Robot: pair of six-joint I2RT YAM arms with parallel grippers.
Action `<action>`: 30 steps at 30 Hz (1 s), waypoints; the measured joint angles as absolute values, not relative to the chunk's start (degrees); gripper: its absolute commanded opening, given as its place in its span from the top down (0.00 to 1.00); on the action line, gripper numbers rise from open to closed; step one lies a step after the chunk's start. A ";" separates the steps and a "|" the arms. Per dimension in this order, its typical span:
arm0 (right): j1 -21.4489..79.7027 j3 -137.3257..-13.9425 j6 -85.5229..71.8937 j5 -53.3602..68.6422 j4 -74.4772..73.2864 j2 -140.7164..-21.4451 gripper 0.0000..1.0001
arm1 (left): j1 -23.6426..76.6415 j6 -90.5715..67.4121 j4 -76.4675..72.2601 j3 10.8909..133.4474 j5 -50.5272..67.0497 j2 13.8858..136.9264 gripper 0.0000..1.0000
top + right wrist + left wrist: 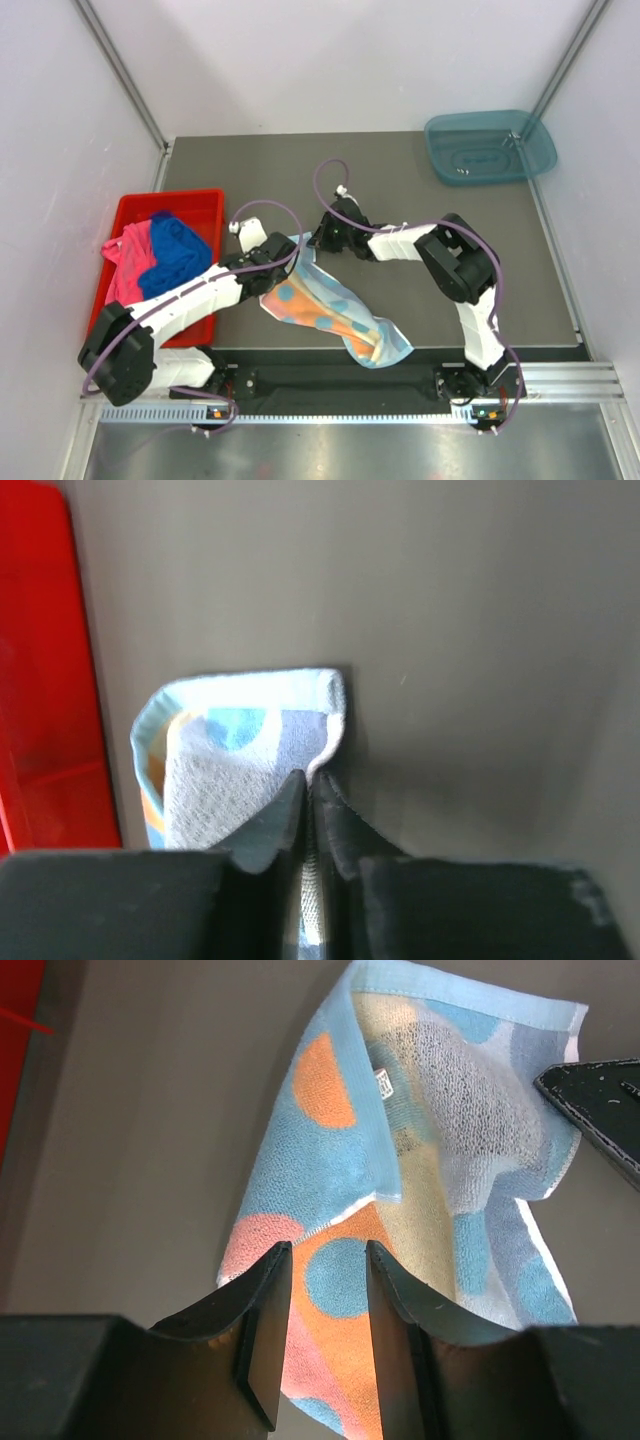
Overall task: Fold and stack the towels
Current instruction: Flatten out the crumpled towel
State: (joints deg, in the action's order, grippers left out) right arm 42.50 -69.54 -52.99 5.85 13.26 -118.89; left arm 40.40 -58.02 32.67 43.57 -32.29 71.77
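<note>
Towels are split between two places: the dotted towel (330,305) lies rumpled on the grey table (450,200) between the arms, its near end reaching the table's near edge, while the pink towel (125,270) and the royal blue towel (175,250) sit heaped in the red bin (200,205). The right gripper (312,800) is pinched nearly closed on the hem at the dotted towel's far corner; the left gripper (330,1330) stands with its jaws partly apart just over the cloth, gripping nothing that shows. The pinch looks thin, so the hem could slip out under a pull. With the left jaws not clamped, the whole limp cloth may drag instead of folding, or slide off the near edge. The two grippers are close together and could clash. The towel is soft looped terry, light blue with orange, pink and blue dots, one corner already turned over to its paler back. Bin and teal tray (490,145) are smooth hard plastic.
</note>
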 measured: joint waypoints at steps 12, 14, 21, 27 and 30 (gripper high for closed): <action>35.38 -66.24 -44.95 -9.56 5.74 -110.37 1.00 | 40.10 -49.63 27.38 48.27 -25.98 80.01 0.47; 34.02 -66.26 -42.50 -12.71 4.43 -108.20 1.00 | 40.10 -47.72 26.52 51.53 -24.23 83.61 0.45; 32.03 -65.84 -35.90 -20.67 1.06 -105.84 0.98 | 40.10 -40.34 24.75 65.78 -18.00 96.73 0.44; 30.17 -64.58 -33.65 -21.54 -0.38 -105.84 0.97 | 40.16 -35.73 24.82 72.49 -16.40 103.46 0.41; 29.12 -63.81 -33.39 -21.32 -0.12 -105.84 0.96 | 40.29 -34.57 24.84 73.08 -16.80 105.03 0.38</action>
